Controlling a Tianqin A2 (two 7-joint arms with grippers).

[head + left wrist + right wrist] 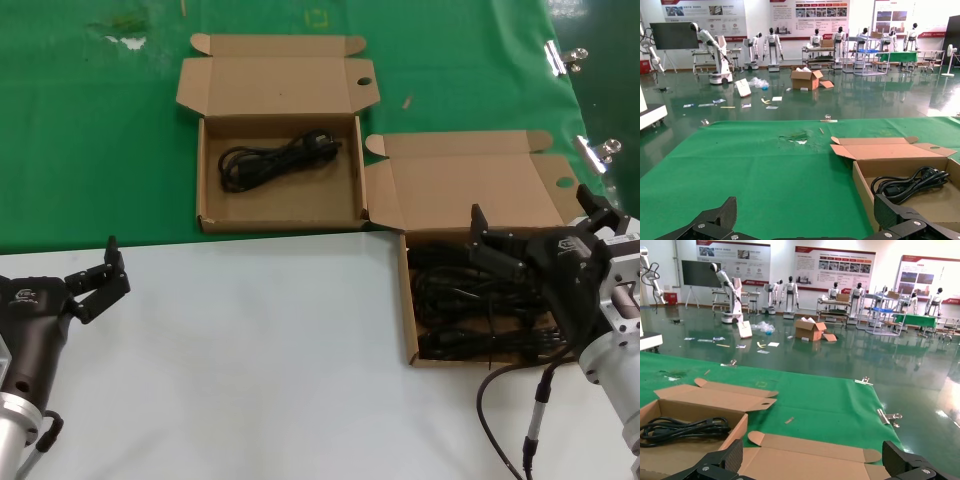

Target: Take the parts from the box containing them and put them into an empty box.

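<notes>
The right cardboard box (408, 300) stands open and holds several black power cords (460, 300). My right gripper (535, 215) hovers over its far part, open and empty; the right wrist view shows the gripper (815, 460) above that box's lid (790, 447). The far box (280, 225) on the green mat holds one wound black cord (275, 160); the box (737, 427) and its cord (682, 429) also show in the right wrist view. My left gripper (118, 268) is open and empty over the white table at the front left. The left wrist view shows the gripper (807, 215), with the far box (862, 192) and cord (910, 182) ahead.
A green mat (90, 150) covers the far half of the table and a white surface (250, 350) the near half. Binder clips (565, 55) sit at the mat's right edge. My right arm's cable (500, 400) hangs in front of the right box.
</notes>
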